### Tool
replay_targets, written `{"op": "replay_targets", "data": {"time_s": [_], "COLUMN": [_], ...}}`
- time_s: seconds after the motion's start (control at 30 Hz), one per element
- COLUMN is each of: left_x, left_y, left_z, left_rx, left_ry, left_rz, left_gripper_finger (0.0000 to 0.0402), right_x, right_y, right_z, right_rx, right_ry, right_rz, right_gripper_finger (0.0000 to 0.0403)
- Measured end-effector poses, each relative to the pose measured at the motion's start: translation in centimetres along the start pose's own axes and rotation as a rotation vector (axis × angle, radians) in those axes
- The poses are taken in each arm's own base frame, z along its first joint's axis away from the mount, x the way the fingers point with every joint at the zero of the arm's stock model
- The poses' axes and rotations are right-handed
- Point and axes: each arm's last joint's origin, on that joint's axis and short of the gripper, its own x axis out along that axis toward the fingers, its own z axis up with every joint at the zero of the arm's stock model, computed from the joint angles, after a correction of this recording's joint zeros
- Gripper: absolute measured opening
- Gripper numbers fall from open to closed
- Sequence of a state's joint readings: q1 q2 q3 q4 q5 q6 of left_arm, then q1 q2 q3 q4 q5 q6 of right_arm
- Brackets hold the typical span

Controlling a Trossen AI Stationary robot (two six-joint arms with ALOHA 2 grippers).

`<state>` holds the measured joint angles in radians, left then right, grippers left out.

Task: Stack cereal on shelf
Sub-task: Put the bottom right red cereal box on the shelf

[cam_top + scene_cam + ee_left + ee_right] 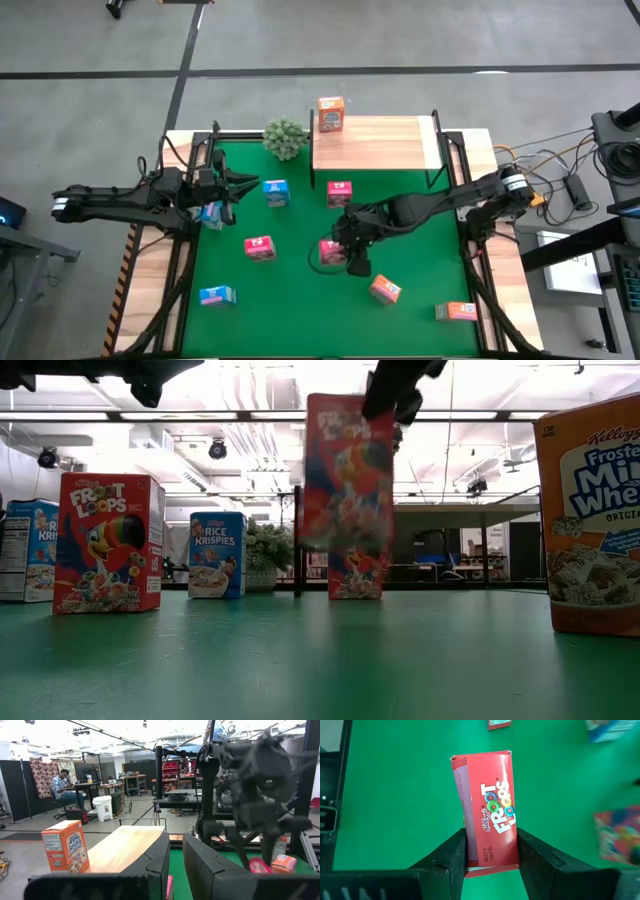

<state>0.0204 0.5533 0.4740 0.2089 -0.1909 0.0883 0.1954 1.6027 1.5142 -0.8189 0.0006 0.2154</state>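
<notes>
My right gripper (345,250) is shut on a red cereal box (487,805) and holds it above the green table's middle. The low view shows this box (348,470) raised in front of another red box (355,573) that stands on the table. The wooden shelf (375,143) is at the far edge, and one orange box (330,113) stands on its left end. Other cereal boxes are on the green table: blue (276,192), red (259,247) and orange (385,289). At the table's left my left gripper (240,185) hangs shut, holding nothing. My right gripper pinches the red box between its two fingers (452,855), which sit on the two opposite faces beside its narrow printed panel (492,855), at one end of that panel. The fingers slant down from the table's right. The box is lifted clear of the table, its front upright.
A small green plant (285,138) stands left of the shelf. More boxes stand near the front: blue (216,296) and orange (456,311). Another blue box (212,212) lies under my left arm. Black metal frames (450,160) run along both sides of the table.
</notes>
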Motion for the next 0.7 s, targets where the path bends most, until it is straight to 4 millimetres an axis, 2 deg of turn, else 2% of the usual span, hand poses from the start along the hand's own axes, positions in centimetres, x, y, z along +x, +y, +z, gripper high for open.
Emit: {"op": "replay_targets", "data": {"time_s": [0.4,0.57,0.7], "left_x": [0.0,0.0,0.0], "left_y": [0.0,0.0,0.0], "left_z": [0.0,0.0,0.0], "left_rx": [0.0,0.0,0.0], "left_ry": [0.001,0.001,0.001], "left_rz": [0.0,0.0,0.0], "left_gripper_finger": [0.0037,0.0037,0.0037], "right_x": [-9.5,-12.8,-14.4], "right_y": [-5.0,-8.1,-11.4], "right_z": [2.7,3.3,3.3], "right_rx": [-0.014,-0.051,-0.054], "right_ry": [0.042,0.015,-0.009], "right_rz": [-0.096,-0.157,-0.219], "right_gripper_finger": [0.014,0.0143,0.0145]}}
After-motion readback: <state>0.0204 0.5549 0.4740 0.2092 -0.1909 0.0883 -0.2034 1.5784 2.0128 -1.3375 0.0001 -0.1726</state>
